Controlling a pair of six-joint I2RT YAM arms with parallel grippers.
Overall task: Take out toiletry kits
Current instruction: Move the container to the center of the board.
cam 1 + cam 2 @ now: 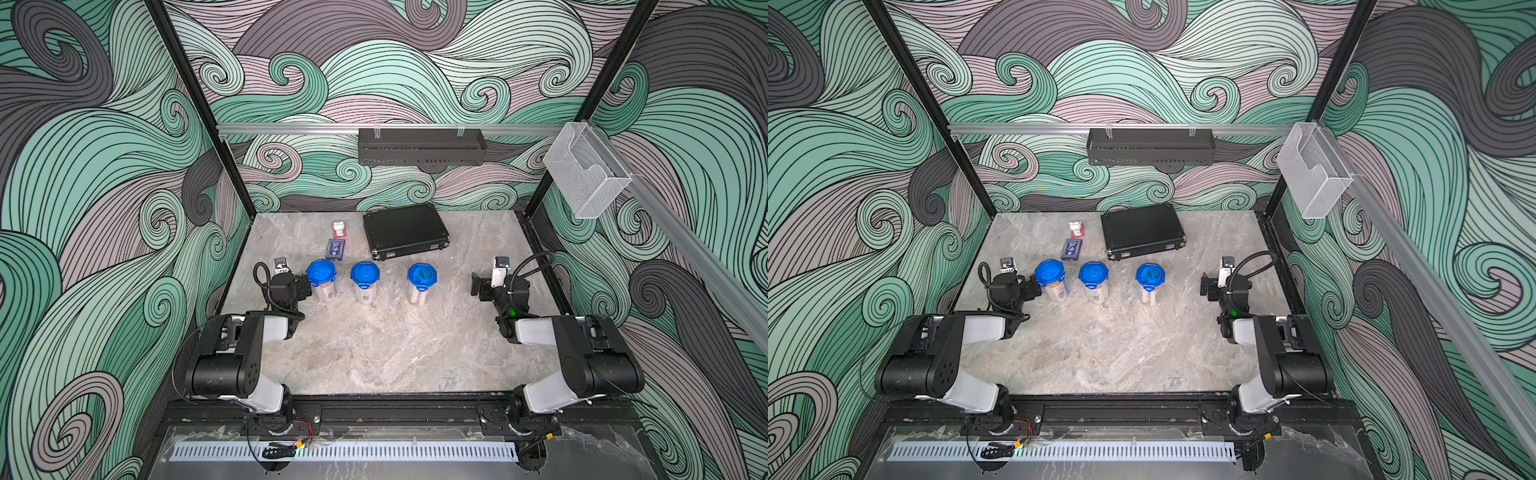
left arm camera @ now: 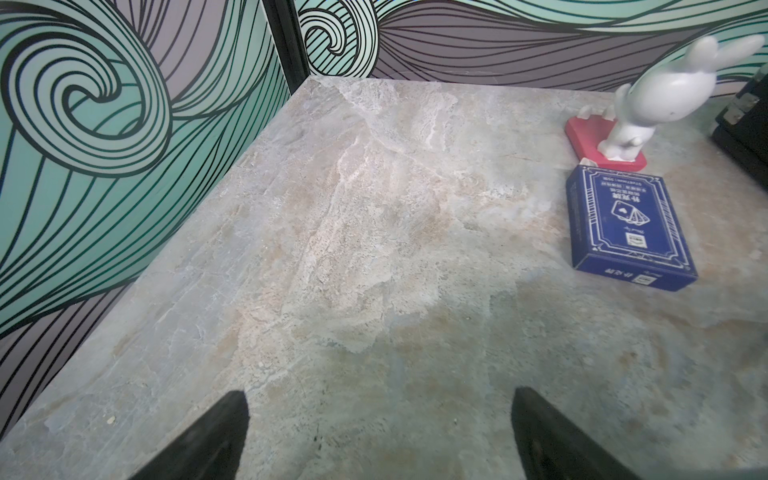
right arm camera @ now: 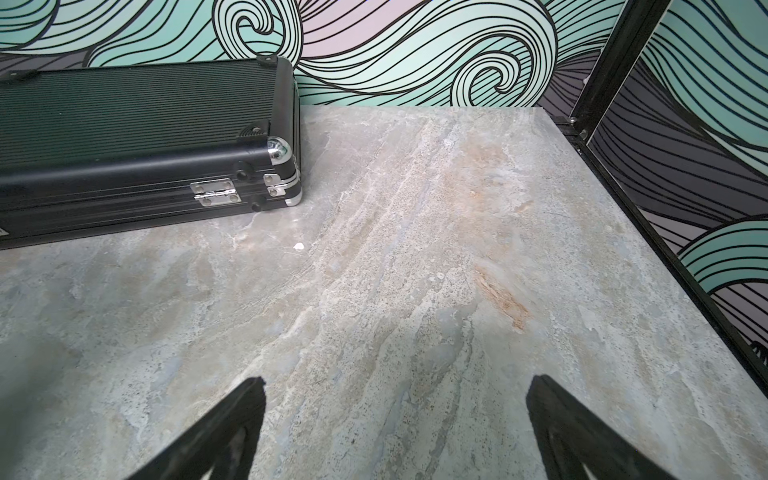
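Observation:
Three toiletry kits, clear tumblers with round blue lids, stand upright in a row across the middle of the marble table in both top views: left (image 1: 321, 272) (image 1: 1050, 272), middle (image 1: 365, 275) (image 1: 1093, 274), right (image 1: 422, 276) (image 1: 1150, 275). Small items show dimly through their walls. My left gripper (image 2: 378, 395) is open over bare table, and its wrist (image 1: 286, 287) sits close beside the left tumbler. My right gripper (image 3: 395, 380) is also open and holds nothing. Its wrist (image 1: 498, 286) is well to the right of the right tumbler. Neither wrist view shows a tumbler.
A black ribbed briefcase (image 1: 405, 230) (image 3: 137, 137) lies shut at the back of the table. Left of it are a dark-blue card box (image 1: 335, 248) (image 2: 623, 224) and a white rabbit figurine (image 1: 338, 227) (image 2: 665, 95) on a red base. A black rack (image 1: 419, 145) and a clear holder (image 1: 586, 170) hang on the walls.

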